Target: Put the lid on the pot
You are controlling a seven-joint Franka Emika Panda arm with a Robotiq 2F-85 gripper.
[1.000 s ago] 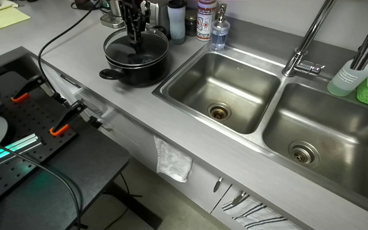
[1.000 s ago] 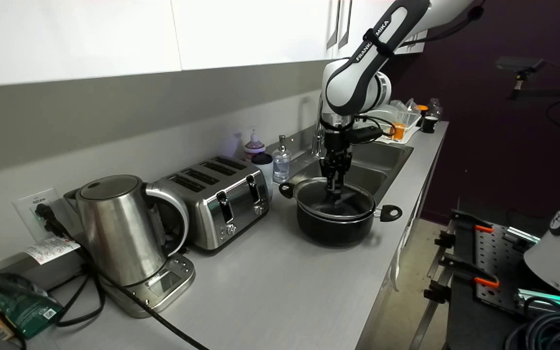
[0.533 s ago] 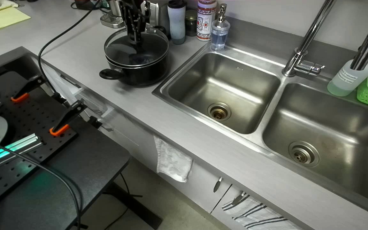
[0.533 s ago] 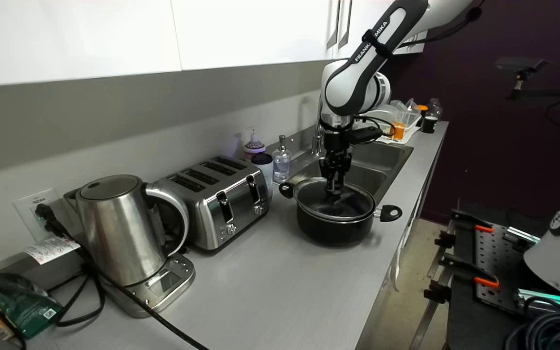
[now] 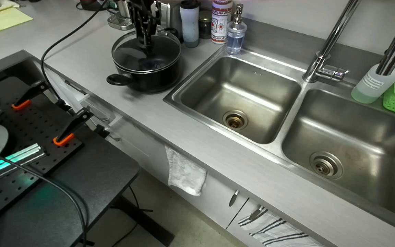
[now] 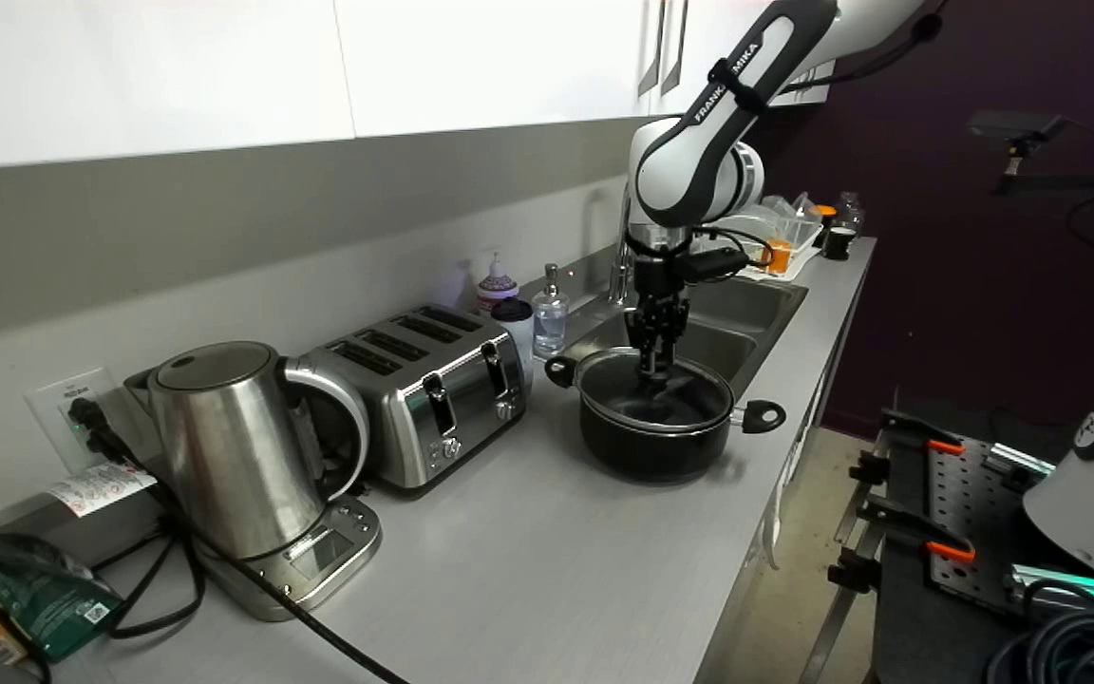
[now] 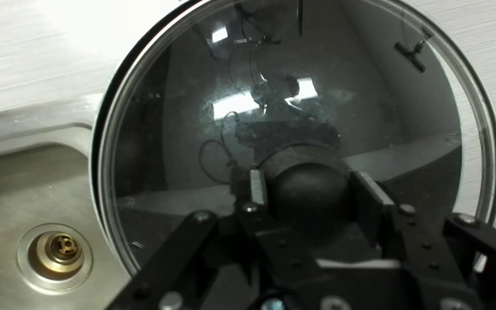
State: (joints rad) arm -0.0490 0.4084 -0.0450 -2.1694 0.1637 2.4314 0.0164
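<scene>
- Wrist view: narrowed jaws, pads right at both sides of the dark knob, with the lid held by it.
- Lid over the mouth of the black pot, roughly level in both exterior views; pot on the desk, just beside the sink.
- Judged a touch off-centre: bare desk through the glass on the side away from the sink, a dark crescent of pot rim on the sink side.
- Black on black along the edge, so hard to tell light contact from a thin gap.
- For a good seat, ease the lid slightly toward the sink, then lower gently and level, with no hard push on the knob.
- Likely trouble: a rim perched on one side, ready to slip at release; check for an even line all round first.
- Next, spread the jaws evenly just past the knob, then lift straight up with no sideways drag.
</scene>
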